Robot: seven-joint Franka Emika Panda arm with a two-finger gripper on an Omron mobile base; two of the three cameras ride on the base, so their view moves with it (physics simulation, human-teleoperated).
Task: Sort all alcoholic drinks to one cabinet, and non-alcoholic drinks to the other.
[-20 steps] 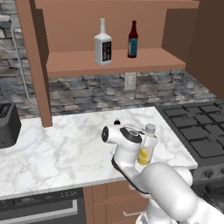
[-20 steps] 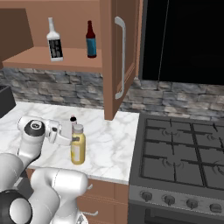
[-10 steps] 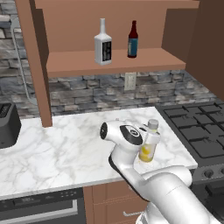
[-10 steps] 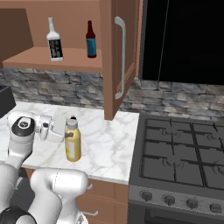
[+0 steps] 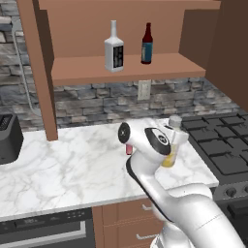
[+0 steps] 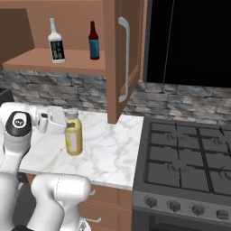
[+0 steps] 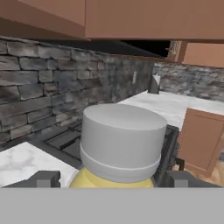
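Note:
My gripper [image 5: 173, 139] [image 6: 71, 125] is shut on the stout yellow juice bottle [image 5: 169, 157] [image 6: 73, 140], gripping it just below its pale grey cap [image 7: 122, 140]. In the hand view my gripper [image 7: 111, 180] has one dark fingertip on each side of the bottle. The bottle is upright, and its base looks slightly off the marble counter [image 5: 72, 164]. A tiny pink bottle [image 5: 129, 149] peeks out behind my arm. On the open cabinet shelf stand the whitish black-label bottle [image 5: 114, 48] [image 6: 56, 43] and the dark-brown red-capped bottle [image 5: 147, 46] [image 6: 94, 43].
A black toaster [image 5: 9, 138] sits at the counter's left end. The stove [image 5: 227, 145] [image 6: 189, 158] borders the counter on the right. The cabinet door [image 6: 122, 58] hangs open above the counter's right end. The shelf [image 5: 169, 65] has free room right of the two bottles.
The hand and the yellow bottle have risen together and shifted a little towards the wall. The shelf bottles and the cameras have not moved.

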